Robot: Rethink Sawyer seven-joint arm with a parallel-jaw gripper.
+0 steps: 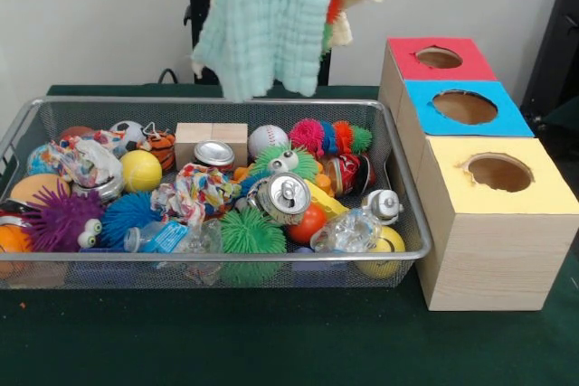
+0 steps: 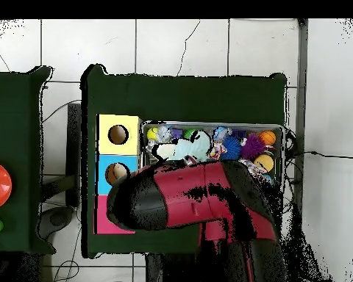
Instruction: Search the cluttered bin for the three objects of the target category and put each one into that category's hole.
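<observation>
Risk here: that mint cloth (image 1: 267, 20) dangling above the wire bin (image 1: 412, 223) isn't a plush, so it could drop back and bury the tiger plush (image 1: 160, 146) at the bin's far-left side. Arm's raised above the bin; can't tell the claw's state. Red hole (image 1: 439, 58) sits right of the bin.

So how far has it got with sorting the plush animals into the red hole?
Nothing looks done yet: the red hole shows no contents from here. In hand: a mint cloth hangs above the bin, with something cream and orange beside it, but I can't tell what. Left: the striped tiger plush lies at the bin's far side.
</observation>
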